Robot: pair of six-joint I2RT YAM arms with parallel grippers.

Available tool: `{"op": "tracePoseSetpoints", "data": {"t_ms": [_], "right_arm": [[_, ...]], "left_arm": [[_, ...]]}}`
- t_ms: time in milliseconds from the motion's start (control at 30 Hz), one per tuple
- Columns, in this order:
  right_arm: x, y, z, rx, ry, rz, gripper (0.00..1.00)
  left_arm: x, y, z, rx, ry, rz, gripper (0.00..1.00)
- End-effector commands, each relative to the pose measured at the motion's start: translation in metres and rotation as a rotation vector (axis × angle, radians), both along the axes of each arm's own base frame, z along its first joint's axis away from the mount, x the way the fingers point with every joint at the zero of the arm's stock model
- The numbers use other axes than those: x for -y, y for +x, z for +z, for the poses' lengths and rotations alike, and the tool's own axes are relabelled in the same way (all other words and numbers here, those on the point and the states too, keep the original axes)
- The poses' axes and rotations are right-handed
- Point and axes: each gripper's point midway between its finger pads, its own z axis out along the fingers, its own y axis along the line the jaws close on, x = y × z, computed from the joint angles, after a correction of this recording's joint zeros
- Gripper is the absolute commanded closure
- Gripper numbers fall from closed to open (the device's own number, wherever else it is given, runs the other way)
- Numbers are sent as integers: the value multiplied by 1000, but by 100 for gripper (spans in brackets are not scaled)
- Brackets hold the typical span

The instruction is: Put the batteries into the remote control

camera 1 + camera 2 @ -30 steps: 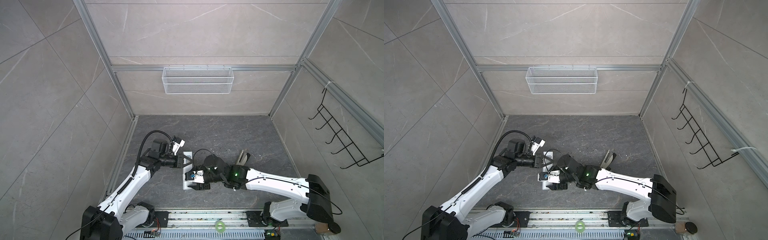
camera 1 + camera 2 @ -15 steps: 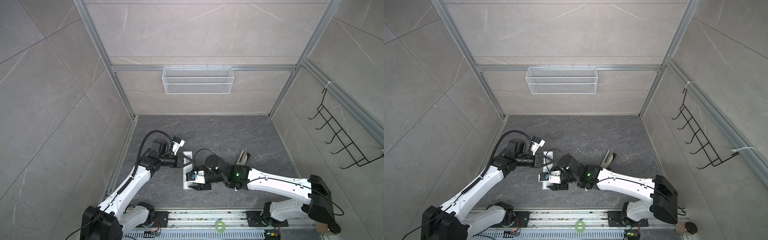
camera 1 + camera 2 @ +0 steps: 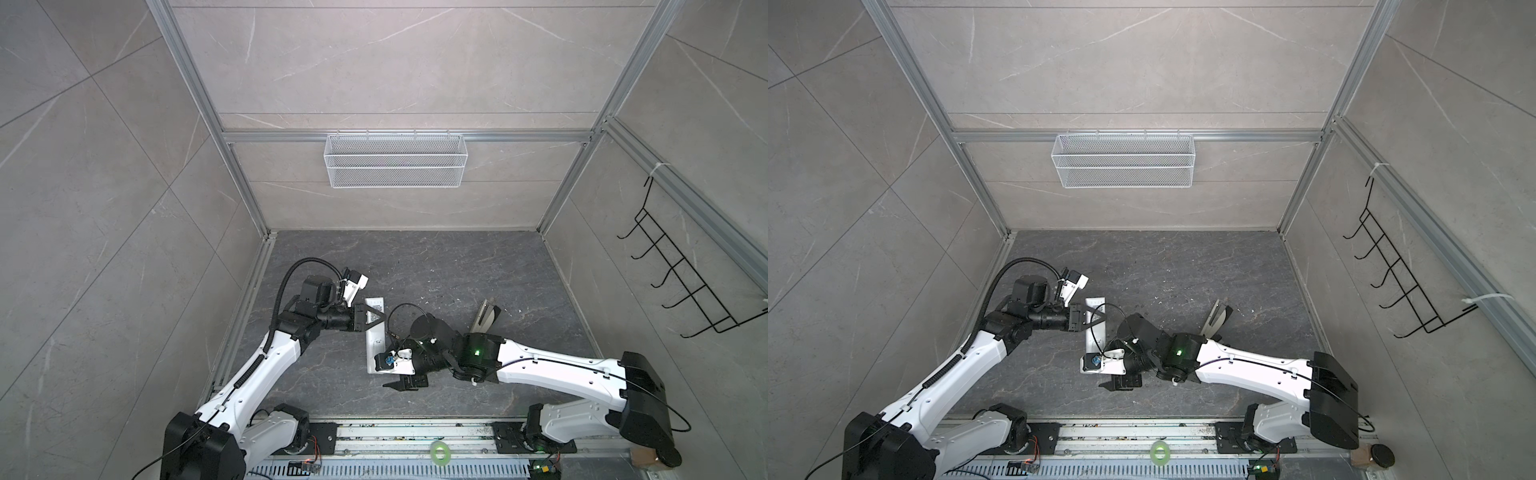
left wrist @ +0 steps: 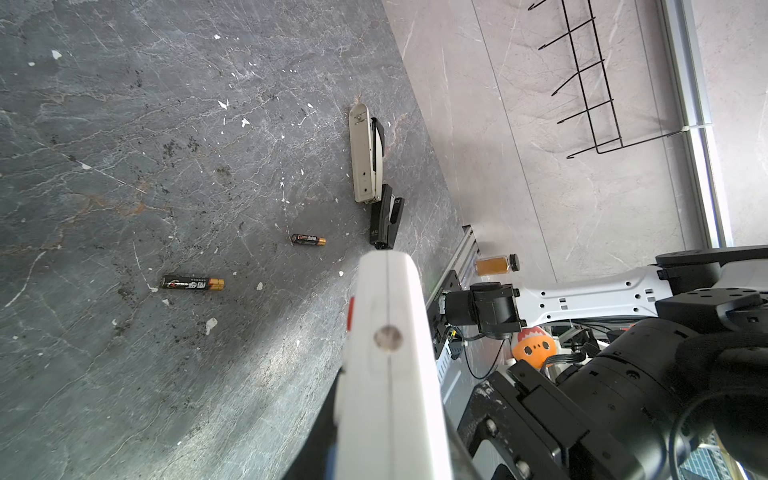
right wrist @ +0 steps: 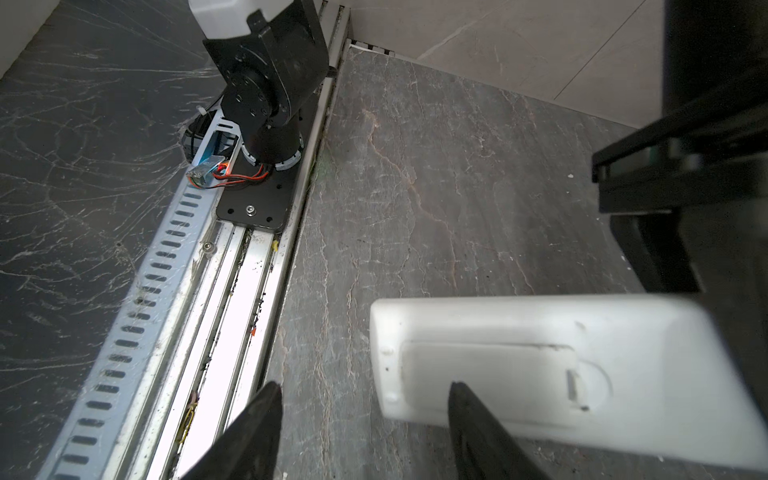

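The remote control [image 3: 375, 338] [image 3: 1094, 340] is a long white bar held just above the dark floor, plain back showing. My left gripper [image 3: 376, 319] [image 4: 390, 457] is shut on it near its far end. In the right wrist view the remote's [image 5: 623, 353] back shows a closed battery cover [image 5: 486, 365]. My right gripper [image 5: 365, 386] [image 3: 386, 374] stands open at the remote's near end, one finger in front of the cover, the other over bare floor. Two batteries [image 4: 192, 283] [image 4: 308, 240], dark with gold ends, lie loose on the floor in the left wrist view.
A beige stapler-like tool [image 4: 365, 158] [image 3: 486, 316] and a small black one [image 4: 386, 216] lie near the right wall. A wire basket [image 3: 395, 160] hangs on the back wall, a hook rack [image 3: 685, 291] on the right wall. The metal rail [image 3: 415, 436] runs along the front edge.
My right gripper's jaws have spread slightly wider beside the remote's near end. The left gripper has moved the remote slightly toward the back wall.
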Motion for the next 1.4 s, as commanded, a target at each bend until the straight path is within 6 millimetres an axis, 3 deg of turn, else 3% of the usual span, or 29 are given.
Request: {"op": "tracePoseSetpoints", "data": {"t_ms": [0, 167, 400, 567, 1033, 1367], "right_arm": [[2, 4, 20, 46, 57, -25, 31], [0, 11, 37, 93, 84, -41, 19], [-10, 21, 40, 121, 66, -56, 10], [-15, 25, 40, 131, 57, -56, 9], [-20, 24, 14, 85, -5, -39, 11], [-15, 11, 12, 37, -13, 3, 18]], "left_arm": [[3, 3, 27, 78, -49, -23, 100], [3, 0, 28, 81, -55, -28, 100], [3, -2, 30, 84, -62, -33, 100], [4, -2, 31, 86, -66, -34, 100], [4, -1, 31, 87, -66, -32, 100], [3, 0, 30, 88, -59, -22, 100]]}}
